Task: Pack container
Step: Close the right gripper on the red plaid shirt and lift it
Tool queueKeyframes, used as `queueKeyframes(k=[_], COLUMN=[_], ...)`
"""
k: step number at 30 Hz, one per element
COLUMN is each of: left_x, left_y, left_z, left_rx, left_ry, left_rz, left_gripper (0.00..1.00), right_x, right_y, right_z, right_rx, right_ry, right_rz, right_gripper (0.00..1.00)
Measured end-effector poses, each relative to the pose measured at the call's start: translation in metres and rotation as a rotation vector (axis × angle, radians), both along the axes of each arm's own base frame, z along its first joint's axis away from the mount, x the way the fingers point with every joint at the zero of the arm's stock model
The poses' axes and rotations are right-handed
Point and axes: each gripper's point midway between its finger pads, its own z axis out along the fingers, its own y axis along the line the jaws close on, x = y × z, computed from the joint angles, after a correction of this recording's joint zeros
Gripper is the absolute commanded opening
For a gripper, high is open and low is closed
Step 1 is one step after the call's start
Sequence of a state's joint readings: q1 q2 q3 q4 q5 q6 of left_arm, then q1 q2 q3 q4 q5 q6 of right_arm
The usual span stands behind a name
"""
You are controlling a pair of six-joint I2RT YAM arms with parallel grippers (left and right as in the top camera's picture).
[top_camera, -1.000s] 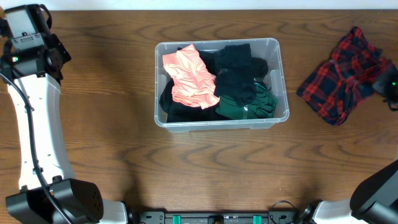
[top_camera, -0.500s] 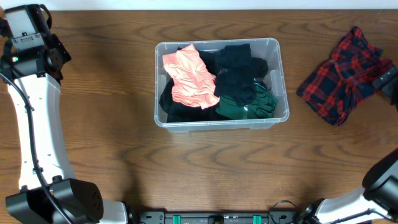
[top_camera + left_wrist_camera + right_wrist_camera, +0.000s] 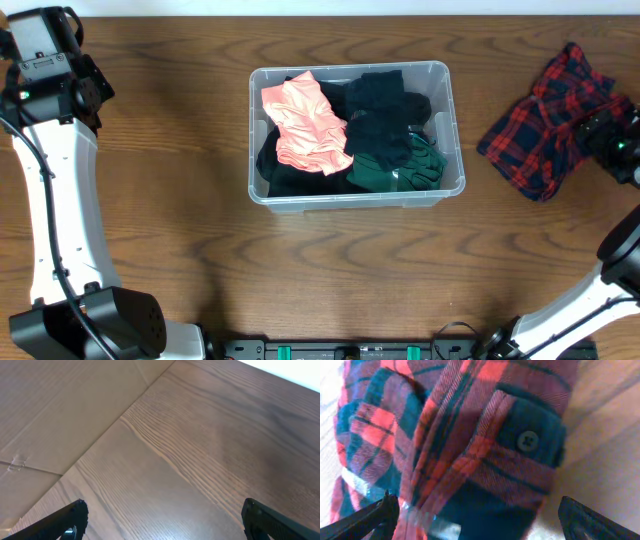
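Several garments lie in the container (image 3: 455, 130), a clear rectangular bin that stands at the middle of the table (image 3: 150, 220) with its long sides running left to right. A salmon-pink top (image 3: 305, 125) is crumpled over its left half. Black clothing (image 3: 385, 105) is bunched along the back and right. A dark green piece (image 3: 400, 168) fills the front right corner, and more black cloth (image 3: 280, 180) shows in the front left corner under the pink. The heap sits about level with the rim (how far it is pressed down cannot be told from above).

One red and navy plaid shirt (image 3: 550, 125) lies rumpled on the wood to the right, close beside the bin and near the edge of the overhead view. The right gripper (image 3: 480, 520) hangs over it with its jaws spread wide and nothing clasped. Its wrist camera shows a dark cuff with a button (image 3: 527, 440) close below, and the two fingertips stand out at the lower corners of the view.

The left gripper (image 3: 165, 525) is released too, with its jaws wide over bare wood at the far left corner, where the table's edge meets a paler tan surface. Between that arm and the bin is a broad stretch of wood. A similar band runs along the bin's near side, and a narrower gap separates bin and shirt.
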State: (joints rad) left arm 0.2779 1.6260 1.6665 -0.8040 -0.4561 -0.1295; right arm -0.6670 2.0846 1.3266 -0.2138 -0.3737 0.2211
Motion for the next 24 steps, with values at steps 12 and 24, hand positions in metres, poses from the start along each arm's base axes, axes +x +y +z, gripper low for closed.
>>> queueKeyframes(k=[12,24], left_x=[0.0,0.0], left_y=[0.0,0.0], left_z=[0.0,0.0], left_rx=[0.0,0.0], left_ry=[0.0,0.0], left_rz=[0.0,0.0], left_gripper=[0.98,0.98], right_x=[0.0043,0.0051], right_y=[0.0034,0.0073], right_z=[-0.0105,-0.0109], right_rx=[0.03,0.053], right_ry=[-0.013,-0.019], right_rz=[0.009,0.017], right_gripper=[0.66,0.2])
